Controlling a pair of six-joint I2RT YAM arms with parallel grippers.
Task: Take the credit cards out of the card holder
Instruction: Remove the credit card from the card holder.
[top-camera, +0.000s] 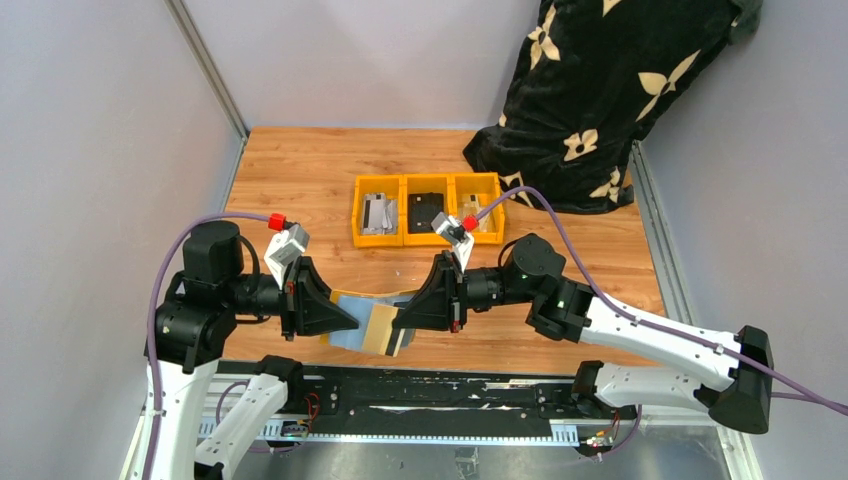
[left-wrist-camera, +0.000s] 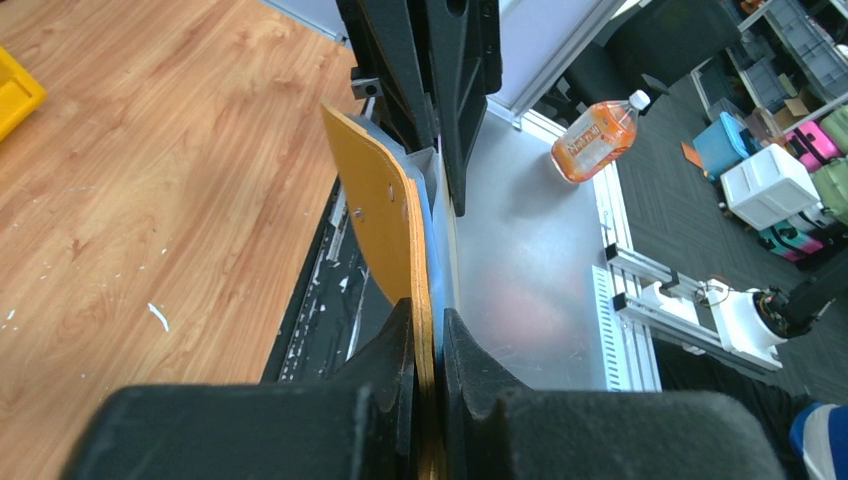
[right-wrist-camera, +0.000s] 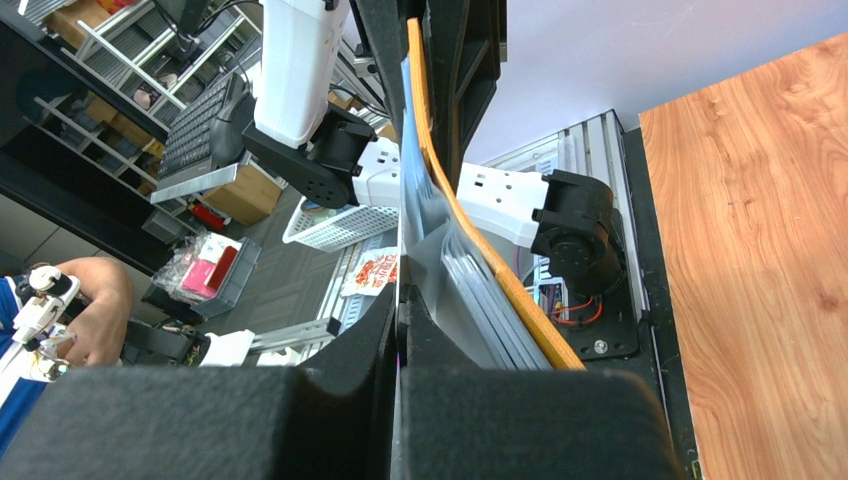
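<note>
The mustard-tan card holder (top-camera: 380, 328) hangs open above the table's near edge, stretched between both grippers. My left gripper (top-camera: 352, 322) is shut on one tan flap (left-wrist-camera: 385, 210); in the left wrist view its jaws (left-wrist-camera: 428, 335) pinch that flap's edge. My right gripper (top-camera: 402, 320) is shut on a thin pale credit card (right-wrist-camera: 404, 215), seen edge-on rising from its closed jaws (right-wrist-camera: 398, 305). Beside that card lie the holder's grey pockets (right-wrist-camera: 480, 300) and tan outer flap (right-wrist-camera: 500, 285). How many cards sit inside is hidden.
Three joined orange-yellow bins (top-camera: 428, 210) holding small items stand mid-table behind the grippers. A black cloth with pale flowers (top-camera: 600, 90) fills the far right corner. A black rail (top-camera: 430, 385) runs along the near edge under the holder. Grey walls close both sides.
</note>
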